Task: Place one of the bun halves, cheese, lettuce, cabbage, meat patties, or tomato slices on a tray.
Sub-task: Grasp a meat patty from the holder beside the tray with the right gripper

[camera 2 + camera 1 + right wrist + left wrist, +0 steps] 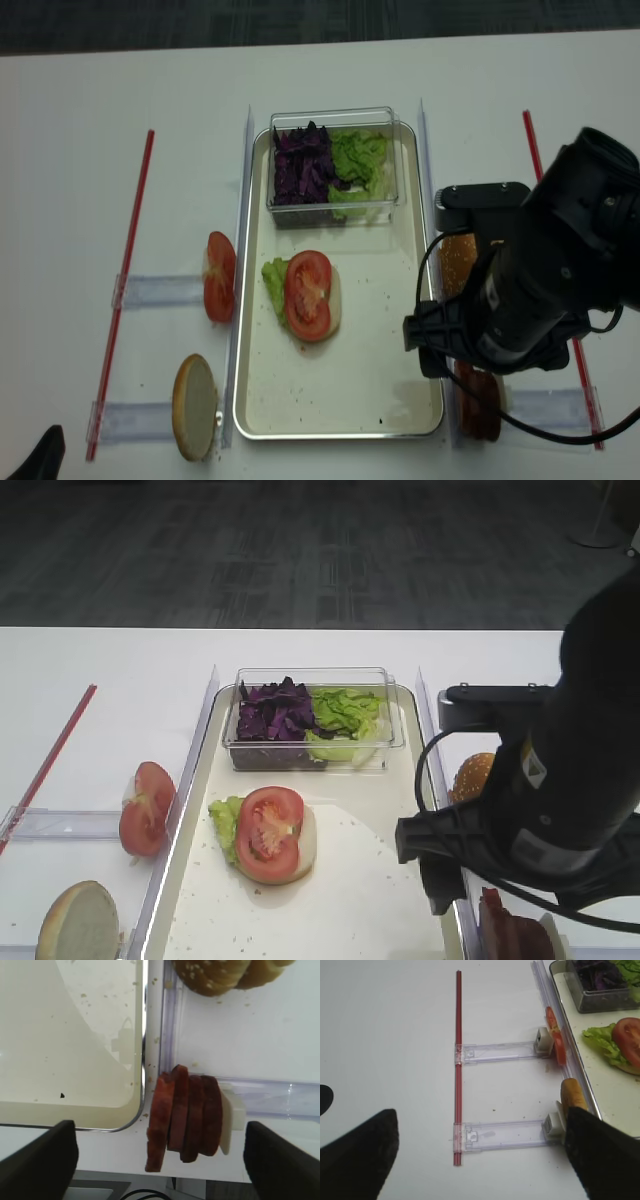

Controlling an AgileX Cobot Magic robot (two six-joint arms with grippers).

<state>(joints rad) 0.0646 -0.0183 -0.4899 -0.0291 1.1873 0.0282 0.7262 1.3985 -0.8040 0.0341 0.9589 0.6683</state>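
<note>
My right gripper (160, 1160) is open, its fingers wide on either side of several meat patties (187, 1115) that stand on edge just right of the tray (75, 1035). Nothing is held. On the tray lies a bun half topped with lettuce (226, 820) and a tomato slice (270, 830). More bun halves (472, 775) stand right of the tray. Left of it stand tomato slices (147, 808) and another bun half (78, 922). My left gripper (480, 1160) hangs open over bare table on the left. Cheese is out of view.
A clear box at the tray's far end holds purple cabbage (272, 712) and lettuce (345, 715). Clear plastic holder rails (500, 1052) and a red stick (458, 1060) lie left of the tray. The table's front edge (125, 1172) runs just below the patties.
</note>
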